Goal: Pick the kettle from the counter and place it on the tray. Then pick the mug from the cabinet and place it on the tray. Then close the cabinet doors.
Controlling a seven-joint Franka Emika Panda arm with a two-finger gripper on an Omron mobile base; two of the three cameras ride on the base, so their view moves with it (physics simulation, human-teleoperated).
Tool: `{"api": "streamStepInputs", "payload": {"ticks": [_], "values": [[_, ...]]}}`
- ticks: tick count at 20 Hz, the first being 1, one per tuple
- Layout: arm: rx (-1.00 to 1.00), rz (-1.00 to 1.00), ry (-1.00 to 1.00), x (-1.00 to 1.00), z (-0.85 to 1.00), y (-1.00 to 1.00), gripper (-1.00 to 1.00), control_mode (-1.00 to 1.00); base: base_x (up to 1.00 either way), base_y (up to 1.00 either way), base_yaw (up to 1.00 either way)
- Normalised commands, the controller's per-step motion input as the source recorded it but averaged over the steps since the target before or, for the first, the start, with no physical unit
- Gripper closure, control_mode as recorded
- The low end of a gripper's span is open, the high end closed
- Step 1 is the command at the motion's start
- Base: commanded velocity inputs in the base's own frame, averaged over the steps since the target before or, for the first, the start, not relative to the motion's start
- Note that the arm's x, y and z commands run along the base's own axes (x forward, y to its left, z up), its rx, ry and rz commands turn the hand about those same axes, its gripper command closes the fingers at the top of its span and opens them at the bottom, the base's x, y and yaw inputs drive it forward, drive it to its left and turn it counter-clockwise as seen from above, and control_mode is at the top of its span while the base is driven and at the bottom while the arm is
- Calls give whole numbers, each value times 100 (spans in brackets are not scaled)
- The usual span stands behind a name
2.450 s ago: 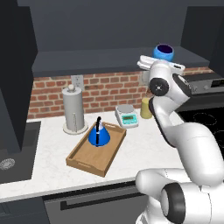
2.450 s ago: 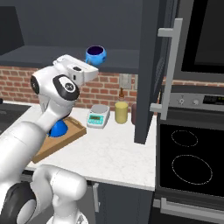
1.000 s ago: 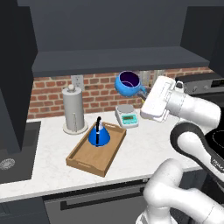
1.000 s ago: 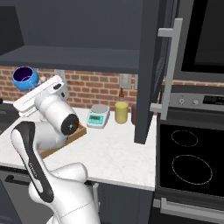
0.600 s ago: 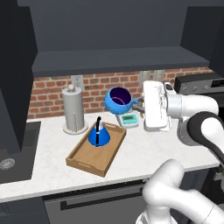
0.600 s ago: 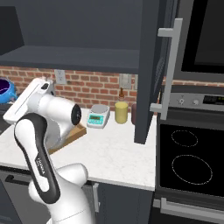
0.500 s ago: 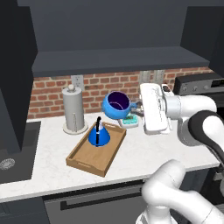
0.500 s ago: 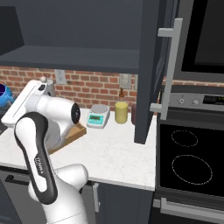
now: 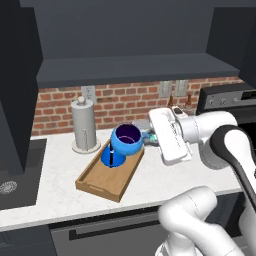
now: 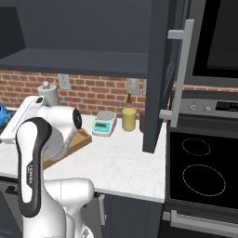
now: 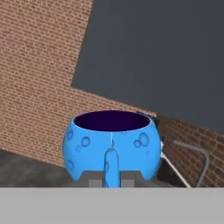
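Note:
The round blue mug (image 9: 126, 140) with a dark purple inside hangs upright just above the right end of the wooden tray (image 9: 98, 181). My gripper (image 9: 146, 140) reaches in from the right and is shut on its side handle. In the hand view the mug (image 11: 111, 144) sits close, its handle pinched between my gripper's (image 11: 111, 177) two tips. The blue kettle (image 9: 106, 156) stands in the tray, partly hidden behind the mug, its black handle showing. A sliver of the mug (image 10: 2, 114) shows at the left edge of the right base view. The cabinet (image 9: 130, 67) above stands open.
A paper towel roll (image 9: 84, 125) stands behind the tray's left end, and a sink (image 9: 7, 187) lies at the far left. A small scale (image 10: 104, 123) and a yellow jar (image 10: 128, 118) sit by the brick wall. The open cabinet door (image 10: 160, 74) hangs over the counter beside the stove (image 10: 204, 167).
The arm has swung the mug from cabinet height down and to the left, until it hangs just over the tray beside the kettle. The grip on it has stayed shut.

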Motion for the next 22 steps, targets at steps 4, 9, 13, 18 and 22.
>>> {"api": "streamStepInputs", "payload": {"ticks": [4,9,13,18,22], "values": [[-11,0,18,0,-63,0,100,-100,0,0,0],[-1,0,9,0,-54,0,100,-100,0,0,0],[0,0,4,0,-41,0,100,-100,0,0,0],[0,0,7,0,-37,0,100,-100,0,0,0],[0,-2,8,1,-40,0,100,-100,0,0,0]]}}
